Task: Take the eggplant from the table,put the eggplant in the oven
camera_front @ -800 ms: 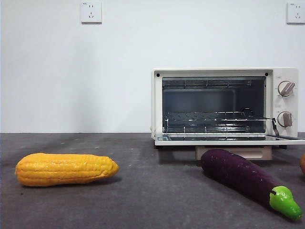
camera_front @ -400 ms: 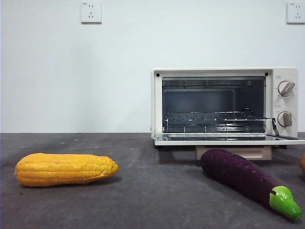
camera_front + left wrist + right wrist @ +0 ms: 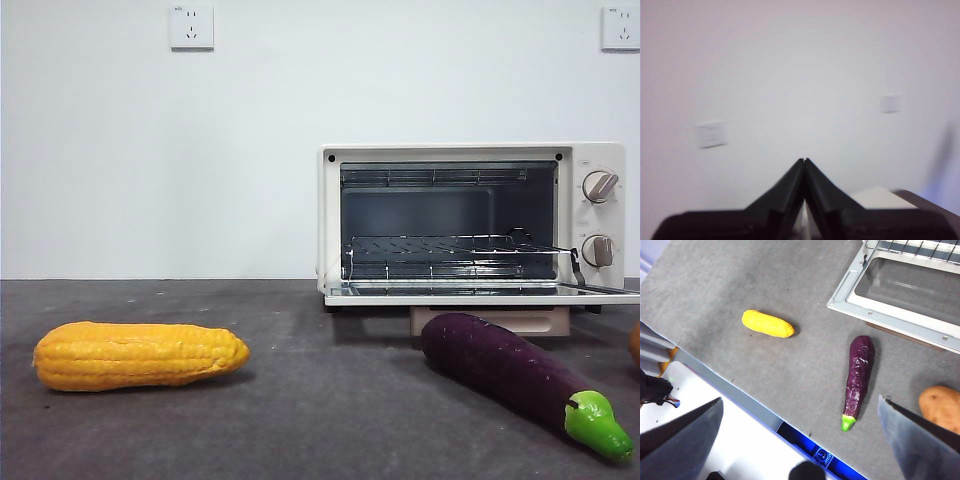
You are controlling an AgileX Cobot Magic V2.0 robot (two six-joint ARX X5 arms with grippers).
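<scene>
**Front view: eggplant on the table before the open oven**

Front view shows the eggplant lying on the table at the right, near the camera. Its dark purple body runs slantwise, the blunt end toward the oven and the green stem cap at the near right. It sits just in front of the oven's lowered door, apart from it. The oven stands far right on the table, cavity open, with a wire rack inside and two knobs on its right panel. A yellow corn cob lies at the left, well apart from the eggplant. An orange-brown rounded object rests to the right of the eggplant.

The right gripper hangs high above the table, its jaws spread wide with the eggplant seen between them far below; it touches nothing. The left gripper points at the white wall, its fingers pressed together and holding nothing.
</scene>
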